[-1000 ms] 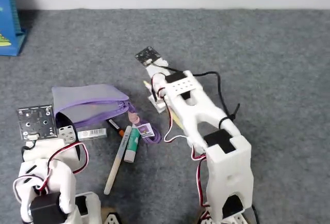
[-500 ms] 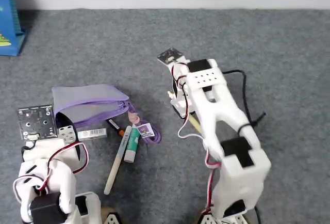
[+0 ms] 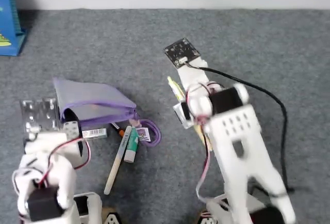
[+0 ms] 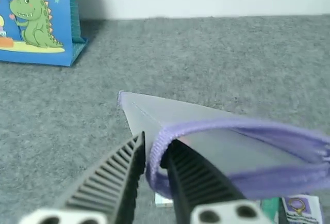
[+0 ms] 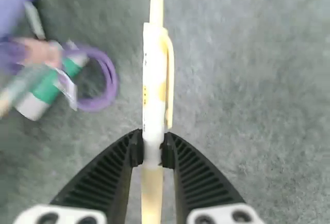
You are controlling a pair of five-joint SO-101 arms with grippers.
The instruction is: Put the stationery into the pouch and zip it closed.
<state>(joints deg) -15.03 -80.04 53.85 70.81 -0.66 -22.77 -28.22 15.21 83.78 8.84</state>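
The purple pouch (image 3: 93,102) lies at the left with its mouth open toward the loose stationery. My left gripper (image 4: 153,144) is shut on the pouch's zip edge (image 4: 216,131) at its near left end, seen in the high view as the left gripper (image 3: 69,126). My right gripper (image 5: 153,139) is shut on a yellow and white pen (image 5: 154,69), held above the carpet to the right of the pouch; the pen (image 3: 175,87) sticks out past the right gripper (image 3: 190,111). A green marker (image 3: 132,141), a long beige pen (image 3: 117,162), a barcoded item (image 3: 94,132) and the pouch's purple loop (image 3: 150,133) lie by the mouth.
A blue dinosaur bag (image 4: 36,20) stands at the far left against the white wall, seen as the bag (image 3: 7,22) from above. Grey carpet (image 3: 268,53) stretches open to the back and right.
The right arm swung right and drew back with the pen, now raised higher. The left gripper moved only a little at the pouch's end, shifting the pouch slightly.
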